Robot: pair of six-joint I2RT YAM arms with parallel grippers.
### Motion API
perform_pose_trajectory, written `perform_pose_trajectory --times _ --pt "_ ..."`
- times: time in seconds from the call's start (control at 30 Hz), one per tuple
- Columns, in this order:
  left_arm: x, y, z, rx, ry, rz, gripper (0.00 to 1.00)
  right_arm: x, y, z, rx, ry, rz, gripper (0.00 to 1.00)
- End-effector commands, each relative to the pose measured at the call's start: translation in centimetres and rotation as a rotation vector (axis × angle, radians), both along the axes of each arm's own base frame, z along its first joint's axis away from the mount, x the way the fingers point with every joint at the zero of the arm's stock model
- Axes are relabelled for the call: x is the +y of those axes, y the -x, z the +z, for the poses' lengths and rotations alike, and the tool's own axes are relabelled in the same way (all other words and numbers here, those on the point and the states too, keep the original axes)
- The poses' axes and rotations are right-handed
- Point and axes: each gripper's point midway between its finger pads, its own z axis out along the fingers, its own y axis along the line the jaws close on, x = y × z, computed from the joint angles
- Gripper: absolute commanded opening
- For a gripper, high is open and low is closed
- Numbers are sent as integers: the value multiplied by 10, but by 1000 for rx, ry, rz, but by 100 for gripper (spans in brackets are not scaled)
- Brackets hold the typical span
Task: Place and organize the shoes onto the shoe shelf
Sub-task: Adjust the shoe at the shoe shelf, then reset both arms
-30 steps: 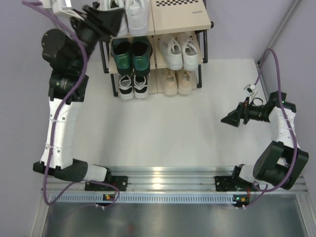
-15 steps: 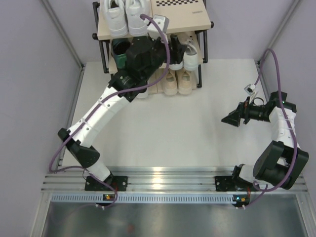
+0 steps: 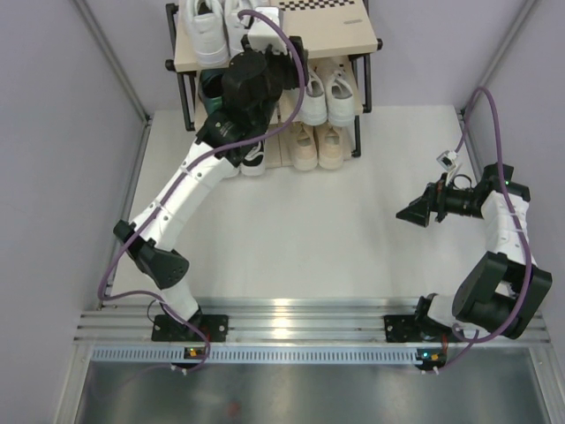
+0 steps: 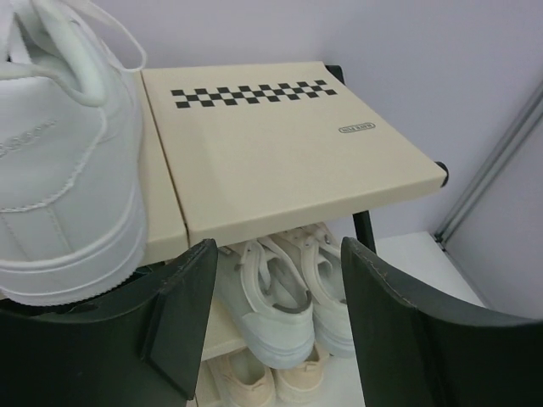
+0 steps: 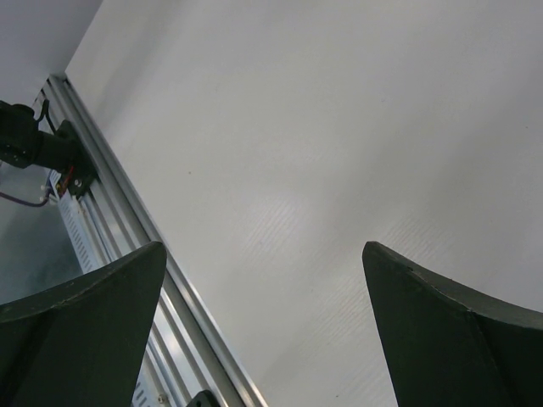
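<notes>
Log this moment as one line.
left gripper: open, at top tier of beige checker-striped black-framed shoe shelf | right gripper: open, over white table

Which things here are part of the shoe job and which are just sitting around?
Job:
- shelf
- top white sneakers
- middle white sneakers
- beige sneakers
- green shoes, mostly hidden
- black-and-white sneakers, partly hidden
- left gripper, open at the shelf top

Not the job:
- right gripper, open over the table
- purple cables
- rail

Label on shoe shelf illegible
</notes>
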Motion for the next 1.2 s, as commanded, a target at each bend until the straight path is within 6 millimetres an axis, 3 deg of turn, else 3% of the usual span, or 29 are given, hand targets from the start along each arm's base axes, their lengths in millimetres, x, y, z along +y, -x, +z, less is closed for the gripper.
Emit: perform_pose_trajectory --times 0.0,0.17,0.5,0.6,0.8,0.83,0.9,0.93,0.97,1.0,1.07,1.1,1.17 --pt "25 -7 25 -52 57 64 65 -6 -7 -2 -38 4 -9 99" --pt "51 -17 24 -41 82 96 65 -6 -7 -3 -35 0 -10 99" --pt "70 -19 34 -48 109 107 66 -6 -7 -3 -33 2 -12 99" --pt "63 -13 40 -55 118 53 66 -7 -7 -4 -32 4 -14 99" --pt "25 37 79 -97 206 -272 72 -8 -7 -4 -44 28 -13 99" --pt "25 57 92 -116 223 -331 76 -10 -7 -5 -46 42 -18 99" --pt "24 73 85 -100 206 -383 89 -14 -11 -4 -67 71 -27 99" --pt "39 98 97 -128 205 -384 91 -15 -12 -2 -73 86 -37 99" --pt "45 108 94 -127 194 -381 93 -20 -14 -3 -71 123 -54 99" --pt "61 126 82 -112 178 -357 98 -25 -17 1 -84 155 -66 99" --pt "78 140 51 -59 123 -314 98 -37 -19 2 -93 251 -97 99" --pt "94 155 26 -25 97 -282 99 -42 -22 7 -104 286 -116 99" --pt "125 159 -18 57 45 -141 99 -58 -26 13 -137 392 -173 99"
